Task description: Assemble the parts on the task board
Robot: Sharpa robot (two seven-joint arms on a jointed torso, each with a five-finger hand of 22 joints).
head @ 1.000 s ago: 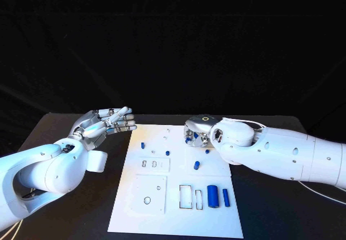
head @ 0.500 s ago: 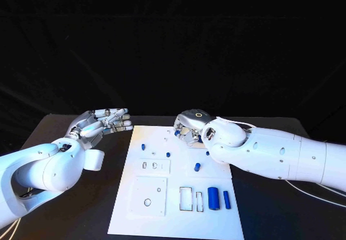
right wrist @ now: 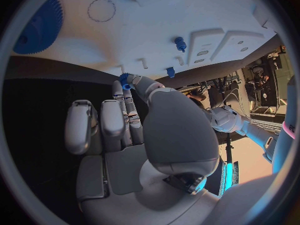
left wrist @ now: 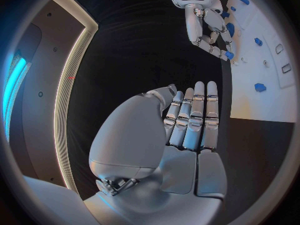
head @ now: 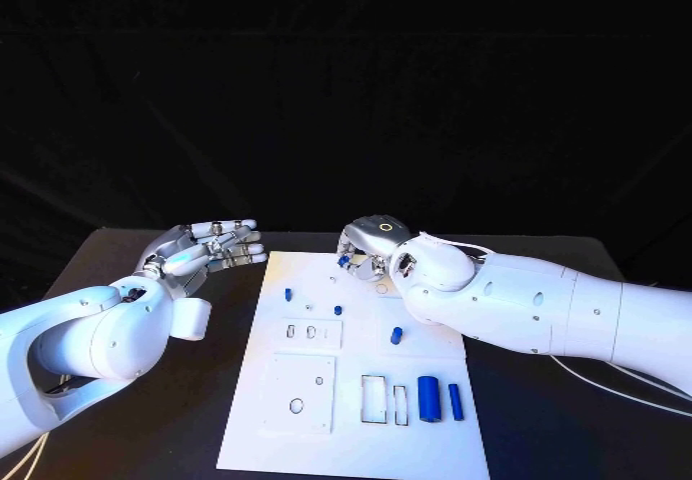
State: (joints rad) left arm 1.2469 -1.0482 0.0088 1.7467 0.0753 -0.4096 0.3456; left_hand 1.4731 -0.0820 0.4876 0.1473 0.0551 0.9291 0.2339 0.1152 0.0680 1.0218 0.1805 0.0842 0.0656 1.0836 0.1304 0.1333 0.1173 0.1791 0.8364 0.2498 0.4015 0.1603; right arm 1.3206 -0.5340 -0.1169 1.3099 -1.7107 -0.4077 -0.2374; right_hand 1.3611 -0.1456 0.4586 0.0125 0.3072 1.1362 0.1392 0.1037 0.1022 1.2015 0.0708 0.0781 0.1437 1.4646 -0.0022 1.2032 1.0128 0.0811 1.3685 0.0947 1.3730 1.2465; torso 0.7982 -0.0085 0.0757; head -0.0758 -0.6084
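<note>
The white task board [head: 361, 440] lies mid-table. My right hand [head: 372, 243] hovers over its far edge and pinches a small blue part [head: 343, 260] between thumb and a finger; the right wrist view shows that part [right wrist: 125, 80] at the fingertips over the board [right wrist: 162, 10]. My left hand [head: 205, 250] floats off the board's left side, fingers straight and holding nothing. In the left wrist view its fingertips point toward the right hand [left wrist: 209, 30]. Small blue pegs [head: 287, 294] [head: 338, 310] [head: 394, 335] stand on the board.
A large blue cylinder [head: 428, 397] and a slim blue bar [head: 456, 400] lie near the board's front right, beside rectangular slots [head: 372, 396]. A blue toothed wheel [right wrist: 37, 20] sits on the board in the right wrist view. Black table [head: 562, 420] surrounds the board.
My right hand has moved left along the board's far edge, carrying the small blue part. The left hand has stayed almost still.
</note>
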